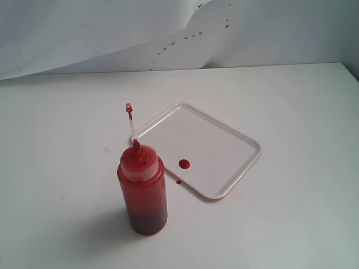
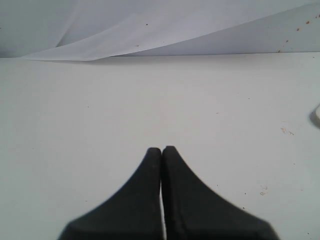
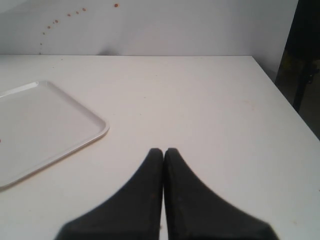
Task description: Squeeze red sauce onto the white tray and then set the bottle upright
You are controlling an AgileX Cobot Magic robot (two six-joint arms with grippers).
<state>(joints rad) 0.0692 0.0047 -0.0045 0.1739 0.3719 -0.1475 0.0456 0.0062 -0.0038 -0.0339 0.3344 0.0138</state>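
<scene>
White bench (image 1: 291, 224) carries the bottle (image 1: 142, 193) upright near the front, its tethered tip cap (image 1: 129, 107) sticking up off the nozzle. Just behind it, to the right, lies the white tray (image 1: 224, 140), with a round drop of red sauce (image 1: 184, 164) near the bottle-side rim. The left claw (image 2: 161, 150) and right claw (image 3: 163, 151) each have their jaws pressed together on nothing, over bare bench. A red-specked backdrop (image 1: 84, 33) hangs behind.

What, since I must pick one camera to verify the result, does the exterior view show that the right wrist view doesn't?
Only exterior: the bottle upright beside the white tray, with a round drop of red sauce on the tray. Only right wrist: the right gripper, shut and empty. Both: the tray, the table, the speckled backdrop.
</scene>
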